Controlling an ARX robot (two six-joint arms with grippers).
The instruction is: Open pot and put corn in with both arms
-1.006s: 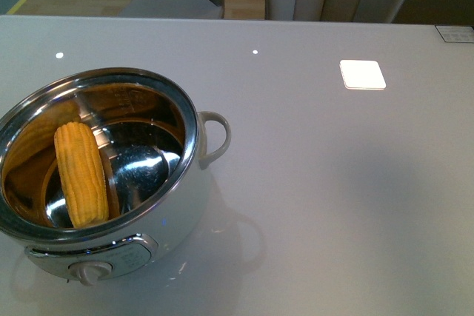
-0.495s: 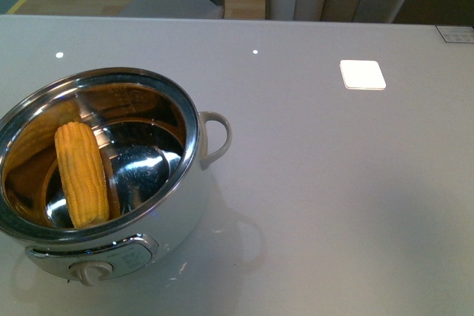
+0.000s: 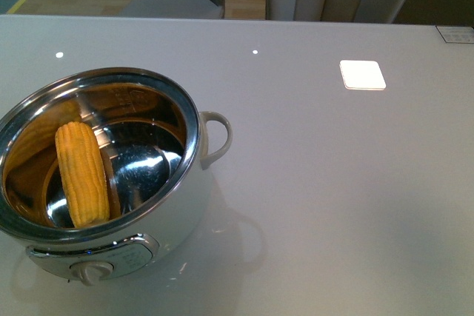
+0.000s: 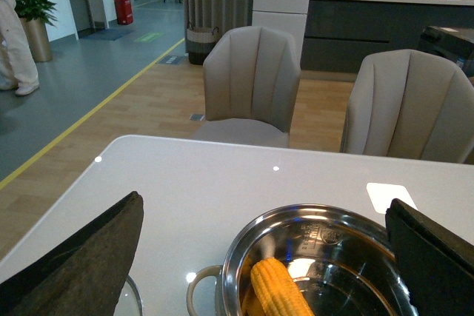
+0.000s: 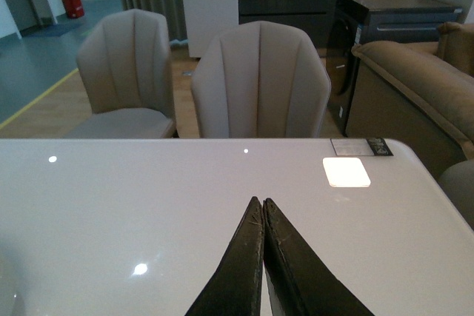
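Beyond the wide-spread left jaws sits one pot (image 4: 315,257) holding one corn (image 4: 280,288); right jaws pressed together, empty, over bare surface (image 5: 148,205).

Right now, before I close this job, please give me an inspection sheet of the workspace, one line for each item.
Surface: grey glossy table, light reflections on it.
Job's things: pot open, glass rim at the left wrist view's edge, unclear whether its lid; corn lying inside.
Grippers: left gripper open, held back from the pot; right gripper shut, empty, over bare table.
Cables: nothing seen.
Surroundings: beige chairs behind table; person far off.
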